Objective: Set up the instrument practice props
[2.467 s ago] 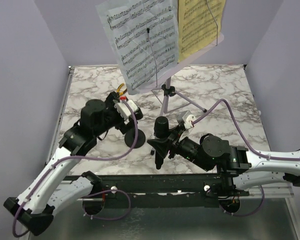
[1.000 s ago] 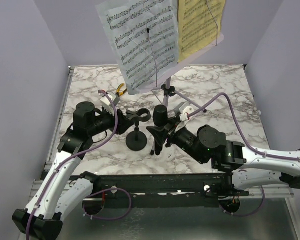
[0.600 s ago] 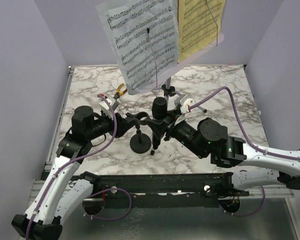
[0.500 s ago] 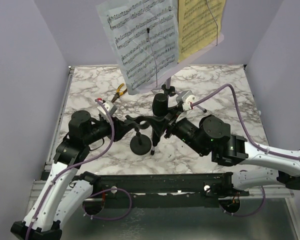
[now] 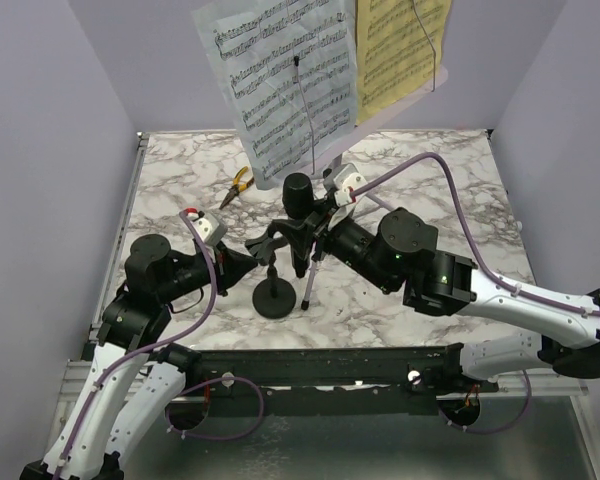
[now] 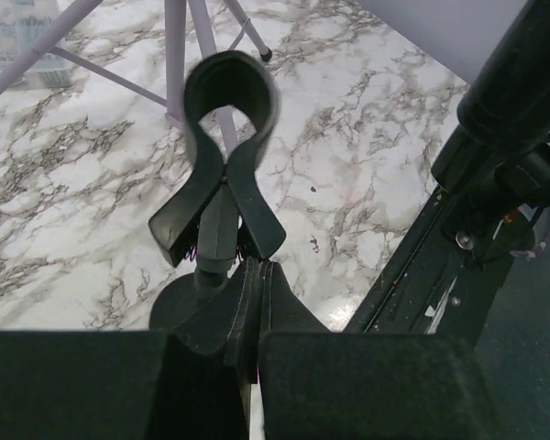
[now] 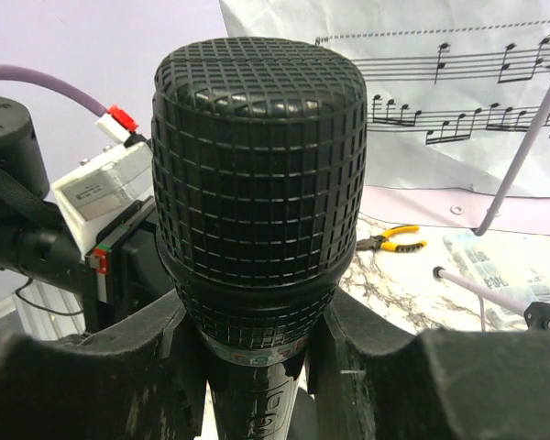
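Observation:
My right gripper is shut on the black microphone, gripping it just below the grille head, which points up. The microphone hangs right beside the clip of the short black mic stand. In the left wrist view the clip is empty. My left gripper is shut on nothing, its fingertips pressed together next to the stand's post. The lilac music stand rises at the back on its thin tripod, holding a white page and a yellow page.
Yellow-handled pliers lie on the marble table at the back left, below the white page. A clear plastic box sits near the tripod legs. Lilac walls close in on three sides.
My right gripper has carried the microphone back and left, up beside the stand's clip. My left gripper has drawn back from the mic stand toward the near left and shut.

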Controlling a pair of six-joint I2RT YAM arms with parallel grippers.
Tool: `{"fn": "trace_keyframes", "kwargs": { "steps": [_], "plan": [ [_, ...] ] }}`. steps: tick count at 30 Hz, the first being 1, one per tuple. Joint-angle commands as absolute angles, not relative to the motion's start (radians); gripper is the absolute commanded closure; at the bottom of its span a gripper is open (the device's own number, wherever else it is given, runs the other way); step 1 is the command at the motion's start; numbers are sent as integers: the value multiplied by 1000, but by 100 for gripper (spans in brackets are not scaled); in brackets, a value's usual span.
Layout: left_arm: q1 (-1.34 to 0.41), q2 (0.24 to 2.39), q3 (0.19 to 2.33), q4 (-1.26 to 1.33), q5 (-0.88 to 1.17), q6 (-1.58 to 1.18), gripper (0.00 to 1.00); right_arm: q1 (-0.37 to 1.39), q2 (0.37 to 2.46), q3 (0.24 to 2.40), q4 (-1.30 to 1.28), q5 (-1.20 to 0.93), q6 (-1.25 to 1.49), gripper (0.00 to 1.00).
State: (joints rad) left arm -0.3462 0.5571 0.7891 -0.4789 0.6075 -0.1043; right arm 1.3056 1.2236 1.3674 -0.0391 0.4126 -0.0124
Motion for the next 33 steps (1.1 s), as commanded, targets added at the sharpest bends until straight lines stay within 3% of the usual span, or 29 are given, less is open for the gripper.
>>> {"fn": "trace_keyframes", "kwargs": {
  "steps": [1,4,9,13,15,21,33],
  "plan": [
    [-345,548,810,-521,633,-98,96,1283,1233,1402,-55,348,-9,100],
    [-345,563,824,-541,585,-134,79,1279,1234,1402,-66,342,-4,100],
    [-345,588,877,-601,587,-134,60,1272,1221,1393,-77,337,-4,100],
    [-345,593,917,-639,570,-103,25,1269,1209,1384,-87,337,26,100],
    [-346,604,936,-661,530,-71,18,1269,1205,1379,-90,337,31,100],
    [-346,690,1018,-740,401,96,12,1267,1193,1373,-99,325,50,100],
    [-345,820,1073,-764,637,448,12,1266,1200,1373,-119,295,70,100]
  ]
}}
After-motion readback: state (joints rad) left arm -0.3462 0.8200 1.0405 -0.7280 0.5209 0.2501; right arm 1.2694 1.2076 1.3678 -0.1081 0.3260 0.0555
